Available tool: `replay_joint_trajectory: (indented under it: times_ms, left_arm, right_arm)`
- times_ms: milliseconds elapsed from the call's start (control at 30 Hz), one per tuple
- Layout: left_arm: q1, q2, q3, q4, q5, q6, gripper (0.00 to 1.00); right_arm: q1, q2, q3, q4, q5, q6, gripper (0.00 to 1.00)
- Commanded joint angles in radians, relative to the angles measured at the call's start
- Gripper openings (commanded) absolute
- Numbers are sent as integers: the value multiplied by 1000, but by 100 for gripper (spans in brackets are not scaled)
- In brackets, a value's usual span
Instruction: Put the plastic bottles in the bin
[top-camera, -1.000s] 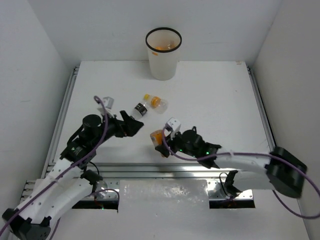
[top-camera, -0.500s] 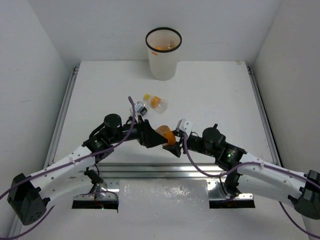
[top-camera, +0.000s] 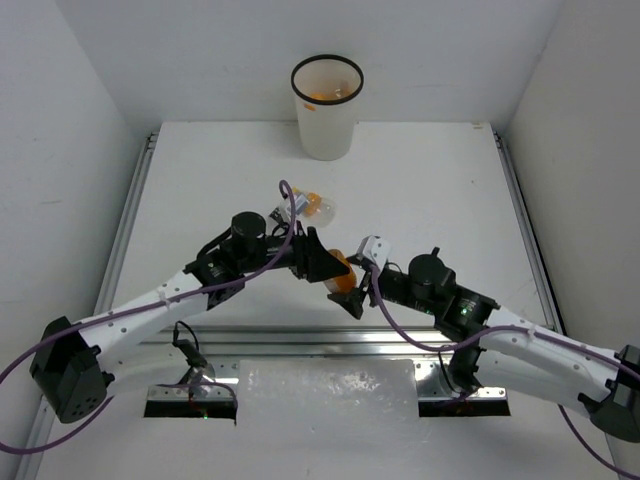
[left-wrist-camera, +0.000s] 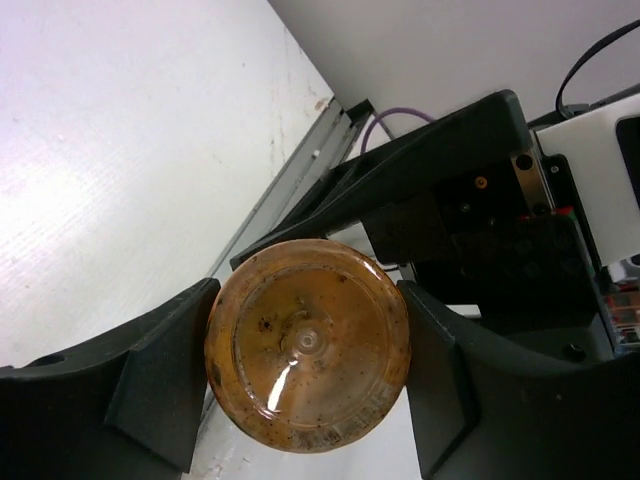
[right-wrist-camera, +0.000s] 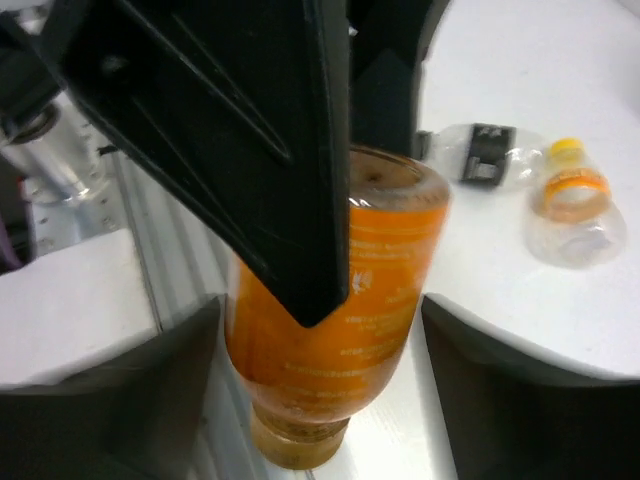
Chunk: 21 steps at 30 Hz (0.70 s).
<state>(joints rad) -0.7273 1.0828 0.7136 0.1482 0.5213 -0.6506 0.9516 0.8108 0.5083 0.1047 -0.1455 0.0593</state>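
Note:
An orange-filled plastic bottle (top-camera: 341, 268) hangs above the table's near middle, between both grippers. My left gripper (top-camera: 322, 262) is shut on its base end (left-wrist-camera: 308, 345), with both fingers (left-wrist-camera: 165, 380) pressed against it. My right gripper (top-camera: 353, 287) surrounds the cap end (right-wrist-camera: 340, 300) and is open; a gap shows beside its right finger (right-wrist-camera: 480, 390). Two more plastic bottles lie on the table: a clear one with an orange cap (top-camera: 317, 207) and a clear one with a dark label (top-camera: 283, 214). The white bin (top-camera: 326, 120) stands at the far middle.
An orange bottle lies inside the bin, below its black rim (top-camera: 326, 60). Metal rails run along the table's left edge (top-camera: 128, 210), right edge (top-camera: 522, 220) and near edge (top-camera: 300, 345). White walls close in both sides.
My left arm swung right to the orange bottle and its jaws closed on the base. My right arm carried the bottle slightly right, and its jaws have loosened.

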Motion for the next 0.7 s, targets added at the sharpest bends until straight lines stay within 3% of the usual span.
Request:
replay_joint_trajectory:
  times_ms: [0, 33, 133, 167, 300, 400, 567, 667]
  left_arm:
    - [-18, -38, 102, -47, -98, 40, 0]
    - [-18, -46, 118, -70, -136, 46, 0]
    - [-17, -31, 245, -264, -410, 68, 0]
    - [-14, -15, 342, -362, -590, 80, 0]
    - [72, 154, 605, -473, -860, 111, 0]
    - [163, 338, 850, -522, -922, 154, 0]
    - [302, 641, 1277, -507, -862, 250, 0]
    - [324, 868, 1451, -362, -785, 373, 0]
  right_arm:
    - [13, -44, 30, 105, 145, 16, 88]
    - [13, -51, 29, 101, 188, 20, 99]
    - [12, -73, 39, -11, 410, 43, 99]
    - [12, -76, 39, -35, 555, 45, 99]
    - [-10, -116, 32, -137, 878, 125, 99]
    - [-51, -134, 55, -235, 906, 195, 99]
    - [-145, -3, 136, -408, 868, 287, 99]
    - [-174, 65, 151, -459, 795, 329, 99]
